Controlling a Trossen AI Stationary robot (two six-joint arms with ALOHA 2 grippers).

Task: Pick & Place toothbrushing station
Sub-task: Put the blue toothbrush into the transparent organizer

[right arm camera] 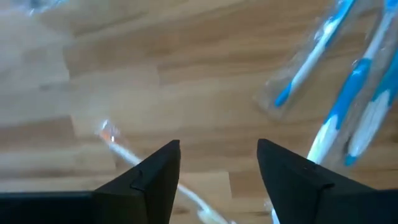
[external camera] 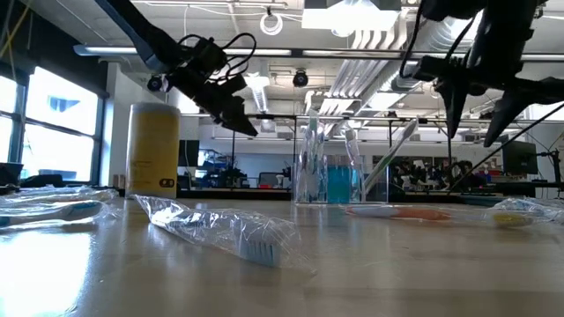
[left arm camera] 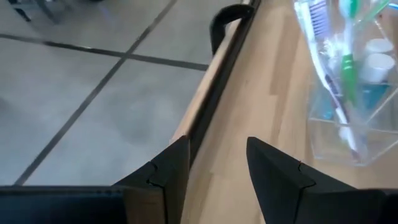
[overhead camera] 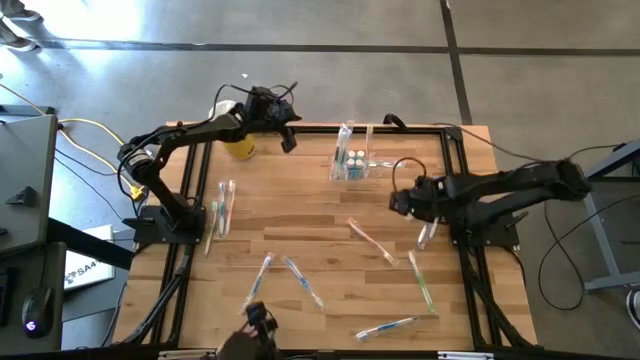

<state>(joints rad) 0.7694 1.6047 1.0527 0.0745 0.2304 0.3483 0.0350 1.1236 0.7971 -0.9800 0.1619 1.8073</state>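
Both grippers released, nothing held.
I see the right gripper (overhead camera: 404, 203) spread above the table (overhead camera: 300, 215) near the cup (overhead camera: 350, 165); left gripper (overhead camera: 288, 135) spread at the far edge; toothbrushes (overhead camera: 372, 240) lie scattered.

High view: straight down over the whole table (overhead camera: 300, 230), both arms in frame. Low view: at table-top height, level across the wood toward the room, very near a wrapped toothbrush (external camera: 231, 236). Left wrist view: close over the table's far edge, onto the clear cup (left arm camera: 348, 99), shared with high and low views. Right wrist view: close above bare planks and wrapped brushes.
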